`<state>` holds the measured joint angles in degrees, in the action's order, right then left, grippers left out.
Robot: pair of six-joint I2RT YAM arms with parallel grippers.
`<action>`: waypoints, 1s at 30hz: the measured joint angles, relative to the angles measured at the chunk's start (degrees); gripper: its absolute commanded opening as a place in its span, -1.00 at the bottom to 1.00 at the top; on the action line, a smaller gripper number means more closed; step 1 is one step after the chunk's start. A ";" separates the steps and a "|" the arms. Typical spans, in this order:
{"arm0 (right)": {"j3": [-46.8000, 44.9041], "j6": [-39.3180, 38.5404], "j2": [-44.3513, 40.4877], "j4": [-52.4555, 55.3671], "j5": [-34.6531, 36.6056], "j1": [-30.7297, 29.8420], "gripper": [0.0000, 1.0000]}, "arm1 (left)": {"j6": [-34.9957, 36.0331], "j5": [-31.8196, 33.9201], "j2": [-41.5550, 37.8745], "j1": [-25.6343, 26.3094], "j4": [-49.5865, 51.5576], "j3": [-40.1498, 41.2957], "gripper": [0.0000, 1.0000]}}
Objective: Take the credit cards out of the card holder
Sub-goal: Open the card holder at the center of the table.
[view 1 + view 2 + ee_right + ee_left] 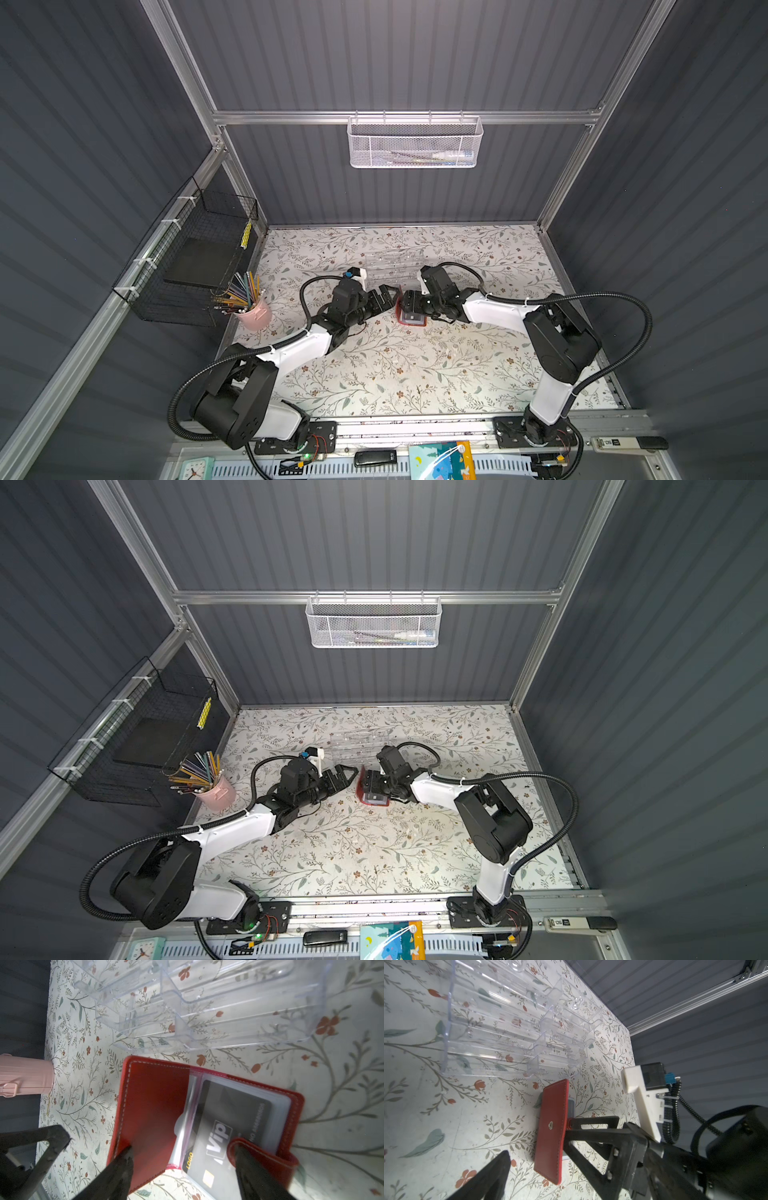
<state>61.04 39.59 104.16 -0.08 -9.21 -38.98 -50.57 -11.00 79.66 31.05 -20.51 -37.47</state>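
Floral worktop (415, 374) is recorded, with a clear organizer (498, 1032) toward its back. The left gripper (388, 297) is seen with jaws wide apart beside the card holder, nothing gripped. The right gripper (182, 1149) is also spread: one finger is pressed on the raised cover's inner face, the other is at the strap tab. The card holder (153, 1105) is laid open mid-worktop, just before the organizer. A black "Vip" credit card (232, 1109) is seen in its top sleeve.
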 measured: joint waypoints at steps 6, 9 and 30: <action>1.81 0.09 1.68 0.00 -0.44 -1.40 0.47 | -0.04 -0.81 -0.79 -1.11 0.07 0.00 0.99; 1.88 0.42 2.78 -0.42 -0.96 -1.73 0.42 | -0.63 -1.51 -0.50 -1.20 -0.17 -0.13 0.99; -0.83 2.40 4.13 -8.15 -3.02 -1.95 0.24 | -7.02 -8.09 11.58 -1.20 -9.81 -3.85 0.99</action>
<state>60.20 42.00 108.29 -8.23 -12.23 -40.93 -57.58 -19.09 91.24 29.85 -30.33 -41.32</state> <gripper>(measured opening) 0.626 0.996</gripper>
